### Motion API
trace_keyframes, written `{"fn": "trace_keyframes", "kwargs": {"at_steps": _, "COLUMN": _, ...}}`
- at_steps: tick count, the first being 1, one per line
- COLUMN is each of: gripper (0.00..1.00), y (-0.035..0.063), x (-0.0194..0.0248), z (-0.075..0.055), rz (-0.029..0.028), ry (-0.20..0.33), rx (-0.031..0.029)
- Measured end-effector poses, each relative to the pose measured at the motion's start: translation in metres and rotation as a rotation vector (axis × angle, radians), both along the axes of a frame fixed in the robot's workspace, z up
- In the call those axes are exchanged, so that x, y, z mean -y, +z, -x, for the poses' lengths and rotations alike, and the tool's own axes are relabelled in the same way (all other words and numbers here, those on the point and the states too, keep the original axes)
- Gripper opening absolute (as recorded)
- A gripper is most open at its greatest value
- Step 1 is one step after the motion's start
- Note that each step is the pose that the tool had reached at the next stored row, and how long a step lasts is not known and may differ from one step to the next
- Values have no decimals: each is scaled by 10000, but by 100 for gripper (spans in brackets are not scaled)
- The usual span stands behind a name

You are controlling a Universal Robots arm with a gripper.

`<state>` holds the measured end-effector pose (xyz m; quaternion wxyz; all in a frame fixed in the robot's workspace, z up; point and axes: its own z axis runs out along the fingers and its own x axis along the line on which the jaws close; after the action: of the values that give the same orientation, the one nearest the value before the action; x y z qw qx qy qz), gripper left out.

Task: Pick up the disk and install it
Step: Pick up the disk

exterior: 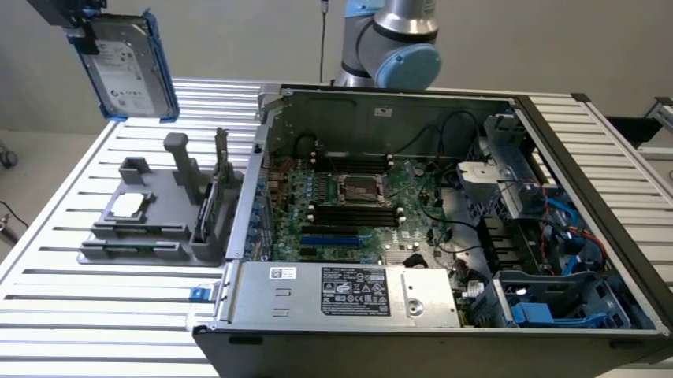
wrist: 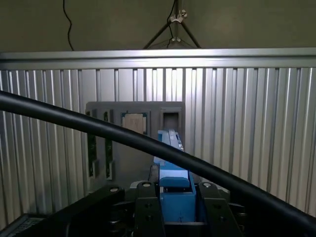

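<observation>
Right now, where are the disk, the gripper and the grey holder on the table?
the disk (exterior: 124, 69), exterior view, on its white label.
the gripper (wrist: 178, 197), wrist view, midway between its fingertips.
the grey holder (exterior: 169, 224), exterior view, on its bare base.

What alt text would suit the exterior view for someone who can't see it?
A gripper holds the disk, a labelled hard drive in a blue frame, in the air above a slatted metal table. Below it stands a grey holder; toward the exterior view's right lies an open computer case.
</observation>
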<state>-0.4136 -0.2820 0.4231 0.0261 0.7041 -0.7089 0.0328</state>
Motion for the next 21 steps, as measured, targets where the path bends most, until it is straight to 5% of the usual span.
{"fn": "trace_keyframes", "kwargs": {"at_steps": 14, "gripper": 33, "y": 512, "x": 89, "z": -502, "rz": 0, "ry": 0, "rx": -1}}
{"fn": "trace_keyframes", "kwargs": {"at_steps": 21, "gripper": 33, "y": 658, "x": 192, "z": -813, "rz": -23, "ry": 0, "rx": -2}}
